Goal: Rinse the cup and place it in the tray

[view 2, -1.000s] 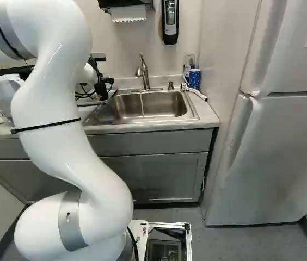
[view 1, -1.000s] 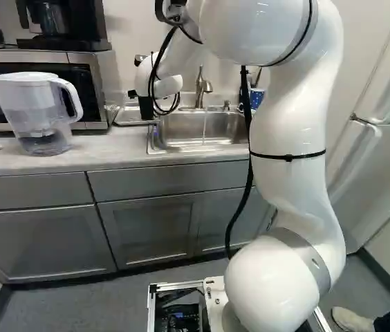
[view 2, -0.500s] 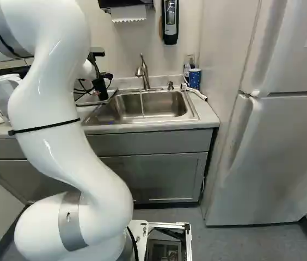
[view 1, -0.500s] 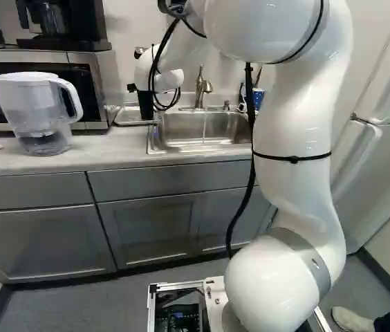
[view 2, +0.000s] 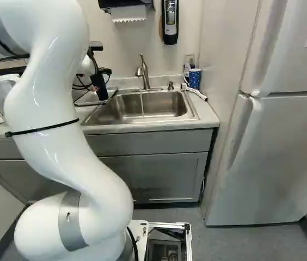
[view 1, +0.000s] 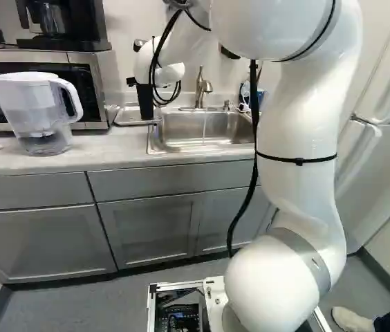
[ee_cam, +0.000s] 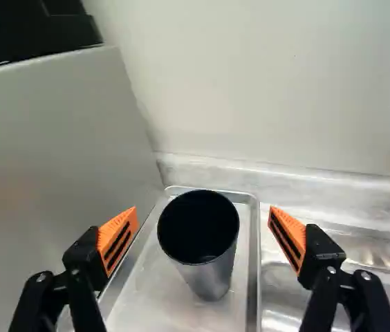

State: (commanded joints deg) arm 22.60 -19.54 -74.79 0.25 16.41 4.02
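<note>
Over the counter left of the sink is the black gripper [view 1: 144, 102], partly hidden by cables in the left base view. The wrist view has the gripper [ee_cam: 202, 213] with its two orange-padded fingers wide apart. Between and beyond them a dark metal cup [ee_cam: 212, 273] stands upright, mouth up, on the metal tray [ee_cam: 171, 304]. Neither finger touches the cup. A shallow tray [view 1: 129, 119] lies between microwave and sink in the left base view; I cannot make out the cup there.
Beside the tray is the sink [view 2: 159, 106], where a thin stream runs from the faucet [view 2: 143, 70]. A microwave [view 1: 84, 83] walls the tray's other side. A water pitcher [view 1: 39, 111] stands on the counter. At the sink's far side are a blue cup [view 2: 195, 79] and a fridge [view 2: 284, 147].
In the left base view my upper arm has shifted right, and the gripper has turned and moved slightly left. The base has stayed in place.
</note>
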